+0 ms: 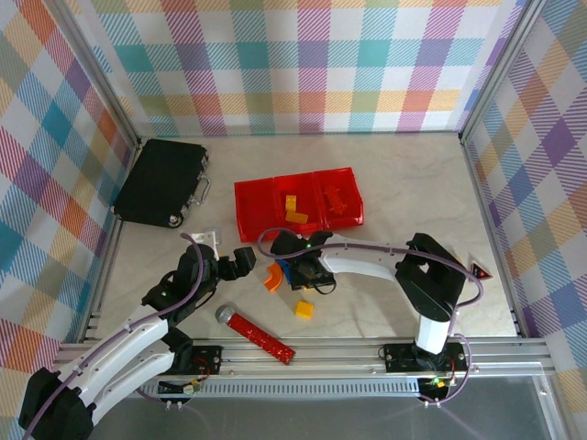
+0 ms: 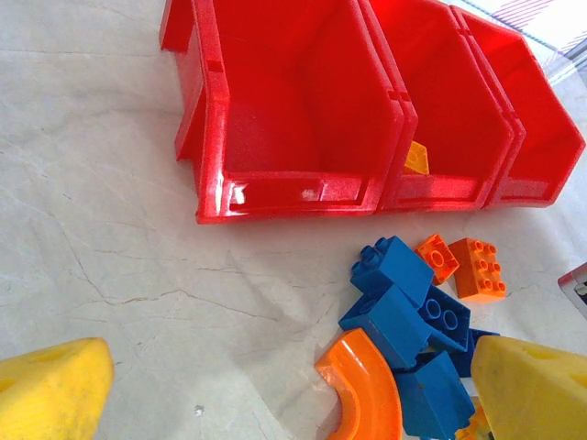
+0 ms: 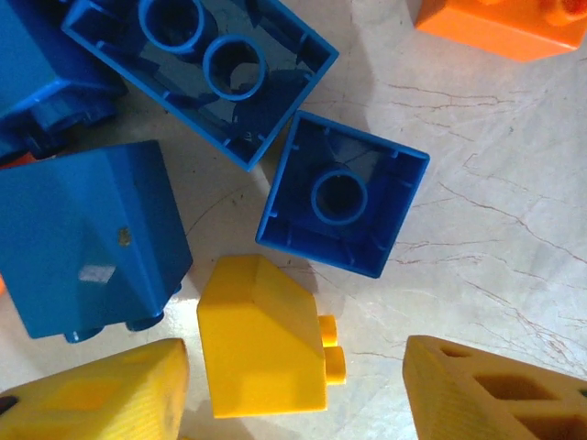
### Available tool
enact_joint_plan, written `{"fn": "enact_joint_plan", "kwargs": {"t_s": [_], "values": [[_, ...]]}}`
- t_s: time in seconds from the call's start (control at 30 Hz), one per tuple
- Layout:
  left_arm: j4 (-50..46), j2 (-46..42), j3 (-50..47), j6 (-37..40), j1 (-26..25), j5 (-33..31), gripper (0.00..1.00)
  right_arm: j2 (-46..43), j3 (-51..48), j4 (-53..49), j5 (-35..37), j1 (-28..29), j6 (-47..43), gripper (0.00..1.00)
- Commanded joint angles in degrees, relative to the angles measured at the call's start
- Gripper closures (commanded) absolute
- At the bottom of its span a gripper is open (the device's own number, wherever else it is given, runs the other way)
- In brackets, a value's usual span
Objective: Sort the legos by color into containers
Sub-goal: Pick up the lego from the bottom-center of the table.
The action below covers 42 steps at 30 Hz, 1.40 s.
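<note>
Right wrist: right tool (image 3: 298, 385) spread, yellow lego (image 3: 261, 344) lying on bench (image 3: 477, 229) between its pads, blue legos (image 3: 344, 197) just beyond.

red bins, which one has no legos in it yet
The left bin, nearest the black case: bare inside, while the middle bin holds yellow bricks and the right bin orange ones.

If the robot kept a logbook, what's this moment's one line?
right gripper: open above small yellow plastic brick | left gripper: open near curved orange plastic piece | joined red plastic bins: leftmost empty
</note>
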Motion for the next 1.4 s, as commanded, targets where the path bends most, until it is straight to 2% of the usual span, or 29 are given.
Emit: {"fn": "enact_joint_plan", "kwargs": {"t_s": [0.0,0.4,0.63,0.73,0.8,1.07,1.2,1.37], "values": [[-2.1,-1.4,-0.6,0.7,-0.7,-1.1,0.0,1.3,1.6,-0.2,0.7,0.4,-0.8,0.41],[-4.7,-3.6,-0.2,0.9,-0.7,-2.6,0.0,4.5,3.3,-0.1,1.1,0.4,-2.0,0.52],[-4.9,-3.5,0.3,1.2,-0.7,-2.9,0.0,4.7,3.0,-0.8,3.0,0.3,-2.5,0.62],[-4.9,-3.3,0.4,1.2,-0.7,-2.9,0.0,3.9,2.9,-1.3,3.9,0.3,-2.7,0.65],[-4.8,-3.2,0.4,1.3,-0.7,-2.9,0.0,2.9,2.1,-0.4,4.9,0.4,-3.9,0.71],[-6.8,-2.8,2.0,2.6,-0.7,-3.3,0.0,-4.3,4.5,-3.7,12.2,-0.6,-9.8,0.71],[-7.6,-2.9,2.4,2.8,-0.7,-3.8,0.0,-7.9,6.7,-1.7,12.5,-4.0,-14.7,0.71],[-8.6,-3.3,2.8,2.8,-0.6,-4.0,0.0,-7.9,11.1,2.9,7.4,-11.3,-20.7,0.71]]}}
